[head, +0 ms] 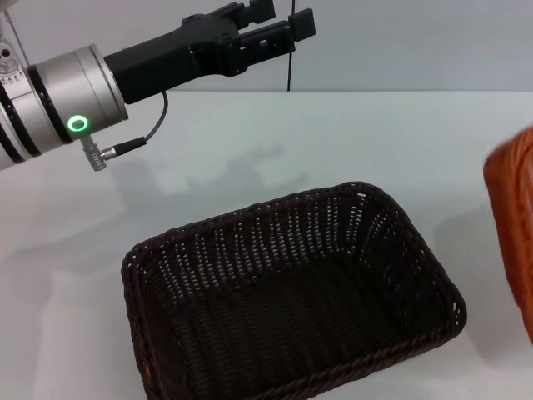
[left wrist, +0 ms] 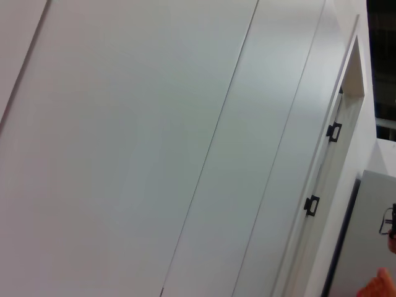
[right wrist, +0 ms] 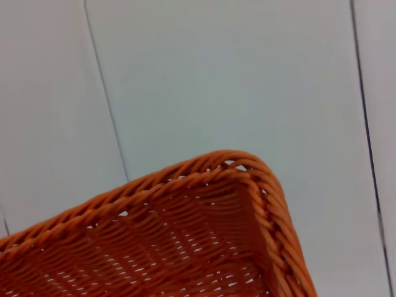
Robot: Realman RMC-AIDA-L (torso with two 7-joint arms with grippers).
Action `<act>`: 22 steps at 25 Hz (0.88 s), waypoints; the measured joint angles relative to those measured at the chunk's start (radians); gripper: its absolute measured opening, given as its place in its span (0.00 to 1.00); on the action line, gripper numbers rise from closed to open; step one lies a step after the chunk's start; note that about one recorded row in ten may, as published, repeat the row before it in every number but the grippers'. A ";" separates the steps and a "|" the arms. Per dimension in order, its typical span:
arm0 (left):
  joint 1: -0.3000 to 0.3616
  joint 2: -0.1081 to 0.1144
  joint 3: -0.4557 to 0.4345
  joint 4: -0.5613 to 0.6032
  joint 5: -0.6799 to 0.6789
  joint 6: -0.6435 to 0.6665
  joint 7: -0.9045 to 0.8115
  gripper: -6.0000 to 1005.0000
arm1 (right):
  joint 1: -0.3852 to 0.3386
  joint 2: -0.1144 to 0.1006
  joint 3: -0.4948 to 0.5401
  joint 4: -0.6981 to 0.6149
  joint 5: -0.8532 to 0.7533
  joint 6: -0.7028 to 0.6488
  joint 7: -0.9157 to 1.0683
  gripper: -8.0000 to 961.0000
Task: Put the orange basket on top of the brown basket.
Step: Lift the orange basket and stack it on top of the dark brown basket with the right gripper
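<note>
White surface (head: 350, 133) carries the brown basket (head: 291, 292), below and right of the left jaws (head: 279, 29), which hover spread and empty. Orange basket (head: 512, 225) is far right, held up by the right jaws.

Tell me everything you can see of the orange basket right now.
The orange basket is bright orange woven wicker with a braided rim and openwork sides. In the head view only a slice shows at the right edge, to the right of the brown basket and apart from it. The right wrist view shows one rounded corner close up. The right jaws are holding it.
</note>
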 joint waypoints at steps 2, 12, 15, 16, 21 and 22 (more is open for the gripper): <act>0.000 0.000 0.000 0.000 0.000 0.000 0.002 0.86 | -0.004 0.011 -0.002 0.033 0.049 0.000 0.000 0.20; -0.011 0.000 -0.088 0.042 -0.007 0.008 0.061 0.86 | 0.064 0.157 -0.013 0.133 0.113 -0.054 -0.054 0.21; -0.017 0.000 -0.103 0.062 -0.013 0.008 0.081 0.86 | 0.095 0.190 -0.038 0.202 0.110 -0.082 -0.088 0.22; -0.020 0.000 -0.104 0.070 -0.013 0.009 0.086 0.86 | 0.104 0.202 -0.054 0.221 0.109 -0.084 -0.102 0.22; -0.039 0.002 -0.110 0.112 -0.013 0.021 0.099 0.86 | 0.122 0.280 -0.120 0.267 0.107 -0.078 -0.162 0.23; -0.039 0.002 -0.110 0.112 -0.013 0.021 0.099 0.86 | 0.122 0.292 -0.127 0.272 0.107 -0.075 -0.171 0.23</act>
